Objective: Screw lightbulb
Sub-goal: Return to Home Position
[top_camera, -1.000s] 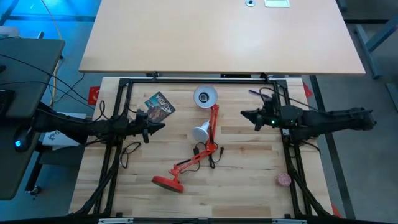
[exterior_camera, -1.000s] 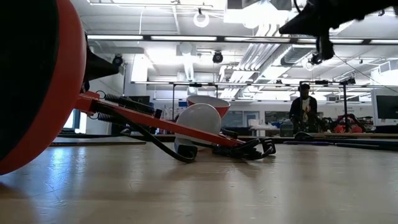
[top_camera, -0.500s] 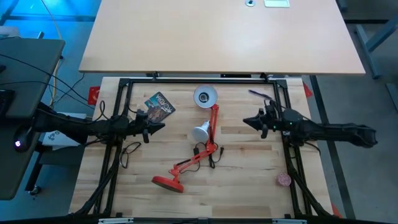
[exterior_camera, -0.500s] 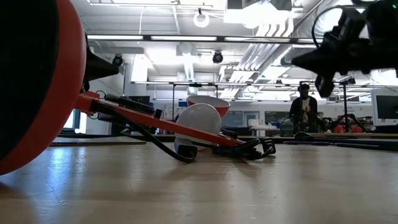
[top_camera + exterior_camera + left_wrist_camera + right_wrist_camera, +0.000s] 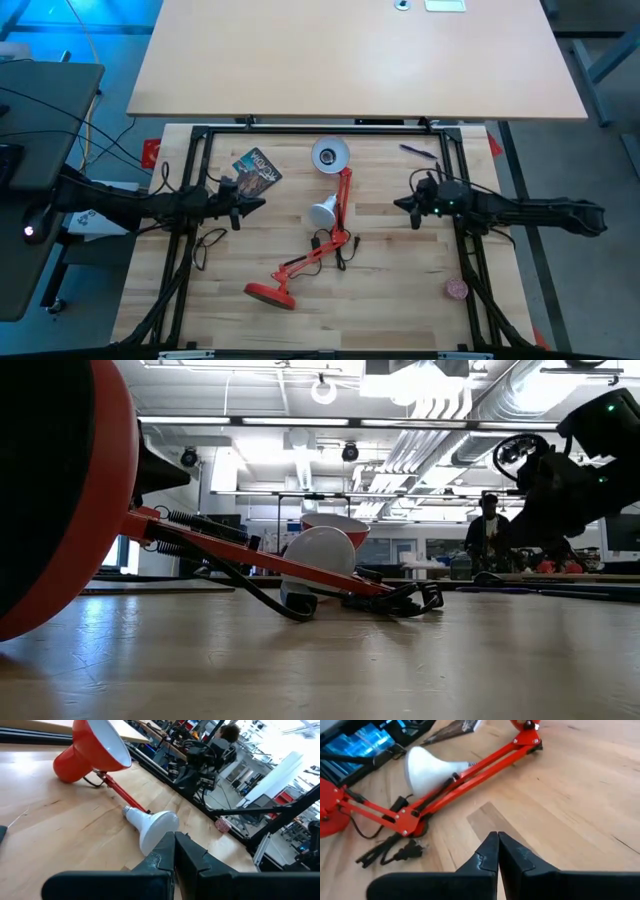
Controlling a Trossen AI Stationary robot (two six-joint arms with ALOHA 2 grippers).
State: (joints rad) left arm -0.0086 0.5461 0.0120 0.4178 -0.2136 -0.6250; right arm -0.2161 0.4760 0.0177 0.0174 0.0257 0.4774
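"Two grippers to place. Where is the left gripper (image 5: 260, 203)?"

"Over the left side of the table (image 5: 400, 290), about level with the lightbulb (image 5: 321, 212) and well apart from it. Its fingers (image 5: 162, 857) are pressed together with nothing between them."

"And the right gripper (image 5: 400, 205)?"

"Opposite, over the right side, pointing toward the middle. Its fingers (image 5: 487, 855) meet too, and it is empty."

"Where does the lightbulb lie?"

"On its side on the wood near the middle, just beside the arm of the red lamp (image 5: 344, 195), on the left gripper's side. Its neck points at that arm and its dome points away. In the right wrist view the arm crosses in front of the neck."

"How is the lamp?"

"Lying flat. Its shade (image 5: 330, 154) is toward the far edge and its round base (image 5: 270, 293) toward the near edge, with a black cord (image 5: 335, 252) bunched by the joint."

"Anything else?"

"A printed packet (image 5: 257, 170) lies between the left gripper and the shade. A small pink round thing (image 5: 456, 289) sits by the right near corner. A person (image 5: 487, 530) stands in the room behind."
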